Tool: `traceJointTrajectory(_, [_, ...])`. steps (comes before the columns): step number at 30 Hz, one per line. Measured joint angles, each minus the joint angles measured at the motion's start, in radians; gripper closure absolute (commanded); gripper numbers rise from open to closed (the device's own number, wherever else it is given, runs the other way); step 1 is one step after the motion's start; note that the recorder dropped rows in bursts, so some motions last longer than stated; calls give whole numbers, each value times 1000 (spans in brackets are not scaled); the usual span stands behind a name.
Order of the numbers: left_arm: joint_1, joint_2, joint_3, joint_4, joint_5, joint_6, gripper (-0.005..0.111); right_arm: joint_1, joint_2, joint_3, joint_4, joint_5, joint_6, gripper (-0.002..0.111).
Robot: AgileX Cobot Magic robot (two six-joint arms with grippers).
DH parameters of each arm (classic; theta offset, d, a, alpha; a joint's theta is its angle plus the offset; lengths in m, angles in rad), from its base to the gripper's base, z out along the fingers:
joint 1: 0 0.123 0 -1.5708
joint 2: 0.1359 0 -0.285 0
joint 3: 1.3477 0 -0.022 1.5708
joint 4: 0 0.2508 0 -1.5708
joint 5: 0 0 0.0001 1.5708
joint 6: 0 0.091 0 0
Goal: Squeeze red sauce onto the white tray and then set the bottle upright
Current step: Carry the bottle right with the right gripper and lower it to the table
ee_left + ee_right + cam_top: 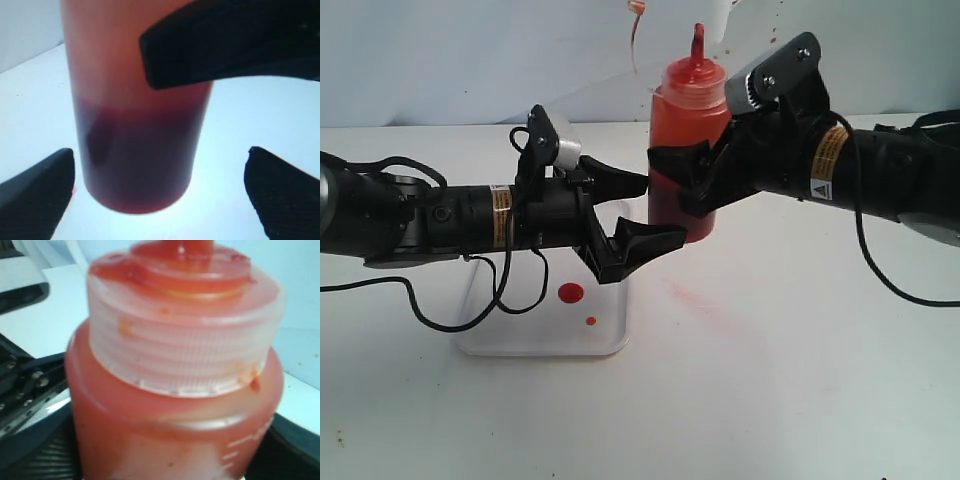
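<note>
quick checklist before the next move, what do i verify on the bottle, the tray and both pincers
1. Red sauce on the white tray: ok, two round blobs lie on it.
2. Bottle upright: ok, nozzle points up.
3. Left pincer clear of the bottle: ok, it is open, with a gap on each side in the left wrist view.
4. Right pincer released: not ok, it is clamped around the bottle's body.
5. Bottle base resting on the table: not ok, the right pincer holds it up in the air.
</note>
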Motion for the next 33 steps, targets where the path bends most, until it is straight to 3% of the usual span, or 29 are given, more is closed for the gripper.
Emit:
traceJointTrajectory(8, [5, 0, 0, -5, 2, 1, 21, -116, 1, 0, 90, 56, -35, 108])
traceJointTrajectory(21, [5, 0, 0, -116, 52, 9, 21, -121, 300, 0, 457, -251, -430, 108])
traceJointTrajectory(33, [5, 0, 0, -127, 54, 28, 21, -121, 404, -36, 555, -311, -511, 108])
